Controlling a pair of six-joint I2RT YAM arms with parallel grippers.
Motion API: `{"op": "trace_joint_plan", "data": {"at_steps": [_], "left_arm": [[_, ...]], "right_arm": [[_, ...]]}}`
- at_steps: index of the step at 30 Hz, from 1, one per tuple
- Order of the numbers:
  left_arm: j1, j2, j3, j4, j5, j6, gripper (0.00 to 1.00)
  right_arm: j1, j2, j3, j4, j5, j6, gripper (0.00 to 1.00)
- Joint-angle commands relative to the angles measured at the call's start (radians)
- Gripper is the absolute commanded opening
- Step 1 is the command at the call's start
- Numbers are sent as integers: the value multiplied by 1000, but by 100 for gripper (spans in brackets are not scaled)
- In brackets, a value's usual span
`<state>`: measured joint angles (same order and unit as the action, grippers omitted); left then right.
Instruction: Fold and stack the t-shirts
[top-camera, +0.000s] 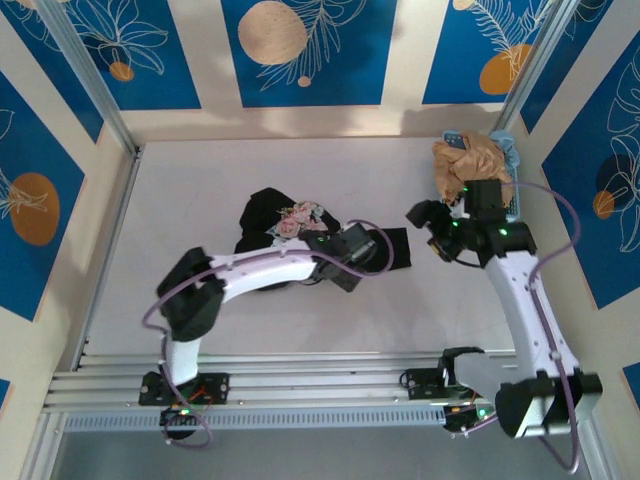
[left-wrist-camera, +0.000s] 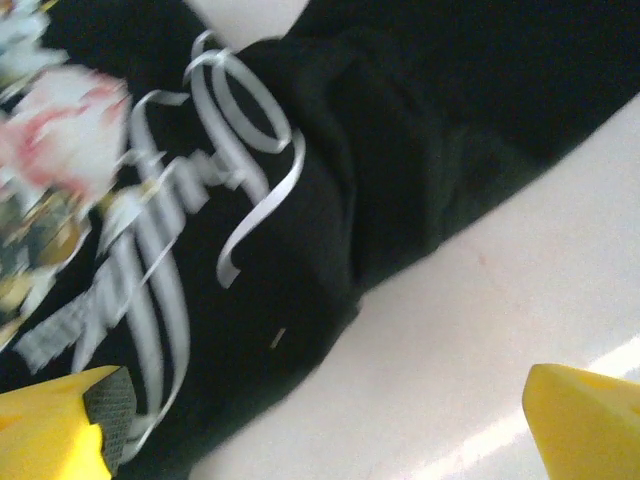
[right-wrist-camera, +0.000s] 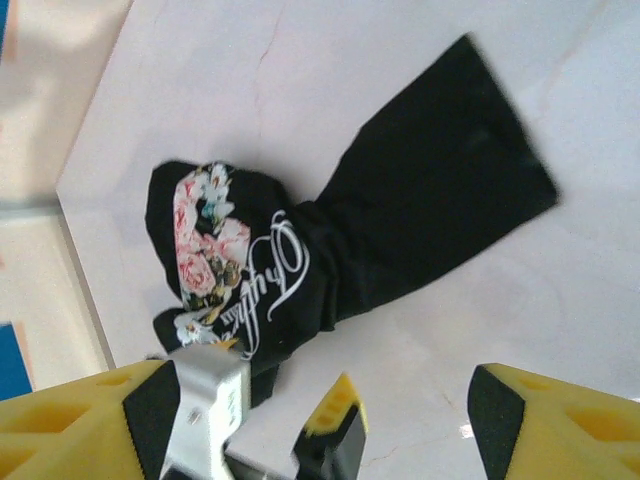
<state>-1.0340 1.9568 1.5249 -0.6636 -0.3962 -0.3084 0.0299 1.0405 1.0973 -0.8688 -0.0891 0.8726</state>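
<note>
In the middle of the table (top-camera: 190, 190), the black t-shirt (top-camera: 262, 210) lies bunched up, not folded yet.
The left gripper (left-wrist-camera: 320, 428) hangs just over its edge with fingers wide apart, holding nothing. A bit farther off, the right gripper (top-camera: 428, 226) is spread wide too, and empty. At the back, the tan t-shirt (top-camera: 468, 158) sits in the blue basket (top-camera: 512, 165). The step looks like grabbing the black shirt. Next, pinch an edge and pull it flat.
</note>
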Motion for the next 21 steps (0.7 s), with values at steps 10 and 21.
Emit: {"op": "trace_joint_plan", "data": {"at_steps": [10, 21], "left_arm": [[18, 375, 365, -111, 1, 44, 49], [28, 216, 806, -264, -27, 8, 0]], "right_arm": [[-94, -135, -31, -143, -66, 16, 74], [-96, -124, -23, -131, -20, 2, 64]]}}
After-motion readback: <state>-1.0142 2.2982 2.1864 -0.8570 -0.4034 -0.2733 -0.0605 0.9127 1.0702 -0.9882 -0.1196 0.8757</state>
